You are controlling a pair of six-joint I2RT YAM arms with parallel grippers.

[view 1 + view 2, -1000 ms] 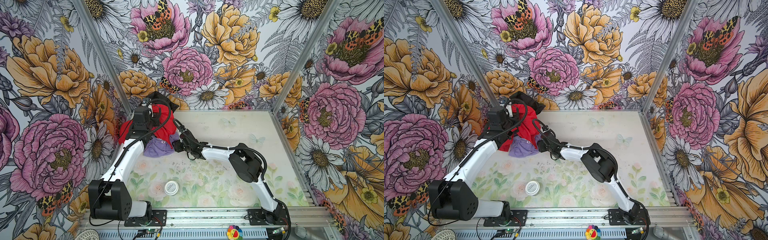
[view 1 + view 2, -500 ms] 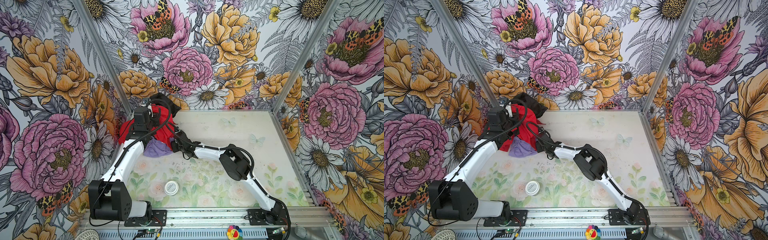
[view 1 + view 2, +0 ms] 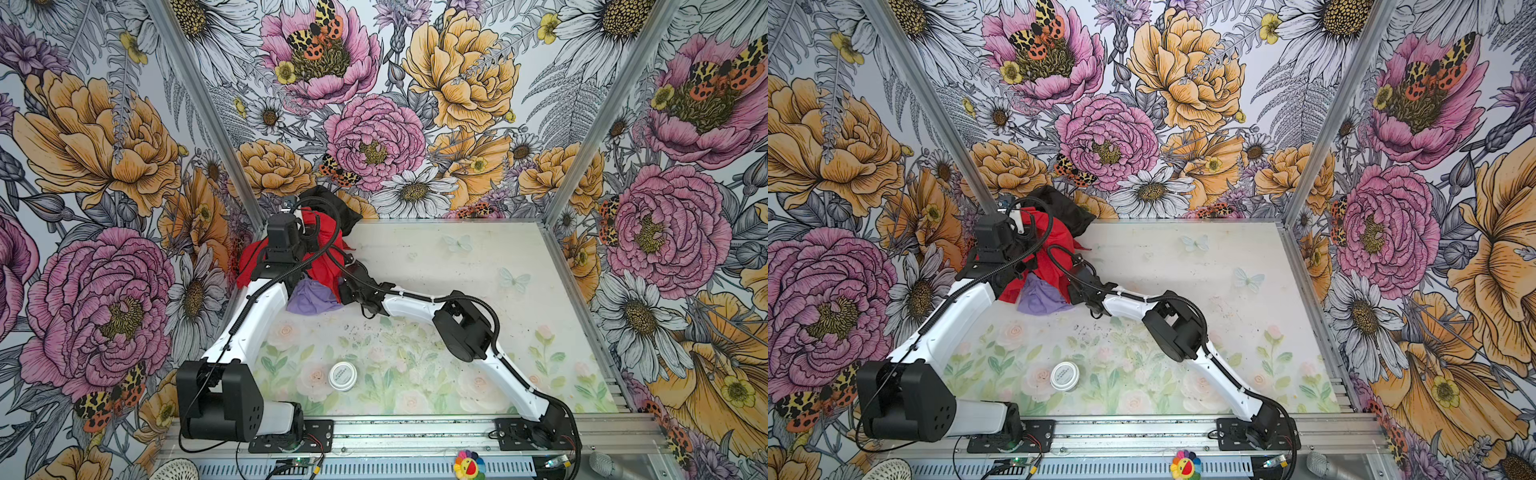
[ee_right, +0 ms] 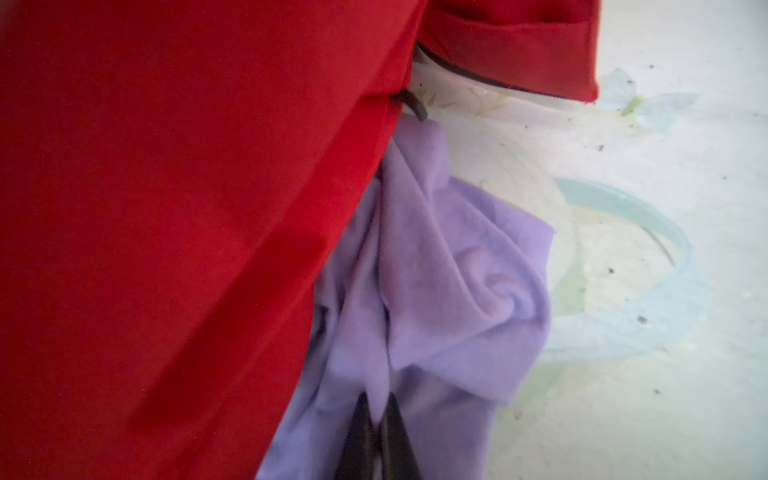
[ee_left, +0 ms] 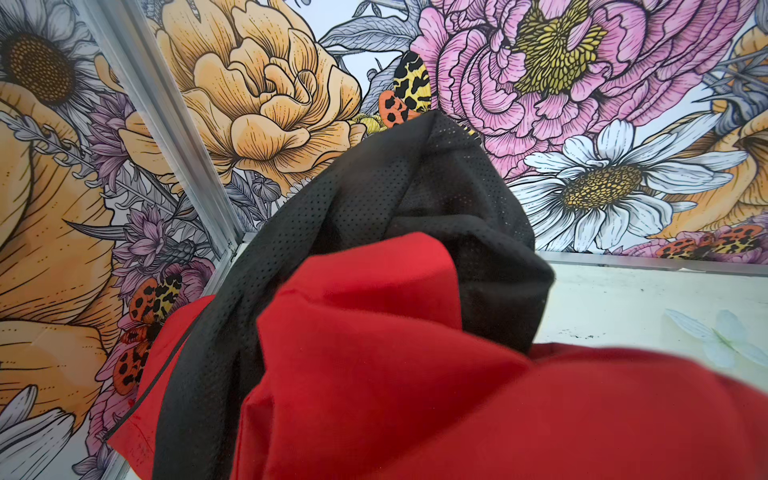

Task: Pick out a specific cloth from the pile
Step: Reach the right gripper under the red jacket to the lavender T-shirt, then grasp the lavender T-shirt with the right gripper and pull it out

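**Asker:** Start at the left. What is your left arm doing in that corner?

**Me:** My left arm (image 3: pixel 257 316) reaches into the pile (image 3: pixel 328 270), which sits crowded against the aluminium corner post (image 3: pixel 212 124) and the floral wall. My left pincer is clenched, but its fingers are buried in fabric, so I cannot tell what it grips. Its wrist camera sees only the large bright red cloth (image 5: pixel 415 374) heaped right in front, with the black perforated mesh cloth (image 5: pixel 374 199) bunched behind it. I judge that arm is there to hold the bulk up and back.

**Asker:** And the piece you want?

**Me:** The small pale lavender cloth (image 3: pixel 309 297) of soft fabric spills from under the red cloth's lower edge onto the worktop (image 3: pixel 457 270), on the pile's near side. My right pincer (image 4: pixel 378 436) is clamped on a fold of it. The two dark fingertips (image 4: pixel 359 428) stand almost together with lavender between them.

**Asker:** Is it free?

**Me:** Partly. One side lies tucked against the red hem, so a pull may drag red along.

**Asker:** Where is there room?

**Me:** To the right, where the worktop runs bare out to the right-hand wall. A small round white-lidded jar (image 3: pixel 342 376) stands well apart, nearer my bases. I would draw the lavender cloth rightward and low, away from the corner.
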